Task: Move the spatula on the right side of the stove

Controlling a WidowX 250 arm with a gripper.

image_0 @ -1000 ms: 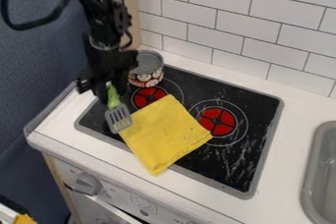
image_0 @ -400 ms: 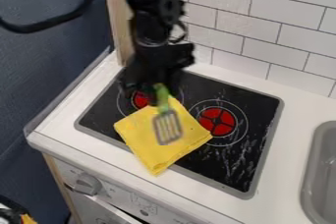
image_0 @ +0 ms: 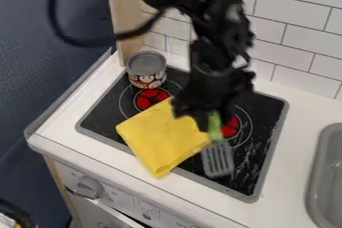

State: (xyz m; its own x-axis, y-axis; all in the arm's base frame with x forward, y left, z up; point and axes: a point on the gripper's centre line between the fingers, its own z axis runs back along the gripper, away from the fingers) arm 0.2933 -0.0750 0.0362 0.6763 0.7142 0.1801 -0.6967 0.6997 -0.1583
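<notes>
"What's at the left?"
"One knob (image_0: 88,187), one can (image_0: 146,70), one red burner (image_0: 151,99), one yellow cloth (image_0: 163,139)."
"And the arm (image_0: 217,37)?"
"It slants down from the top edge, its gripper (image_0: 212,117) clasping the spatula (image_0: 218,158) by the green handle, whose upper end is hidden. The blade hangs over the stove's (image_0: 248,199) right part."
"More burners?"
"A second (image_0: 231,127), partly covered."
"Far right?"
"One sink (image_0: 322,147), cut off."
</notes>
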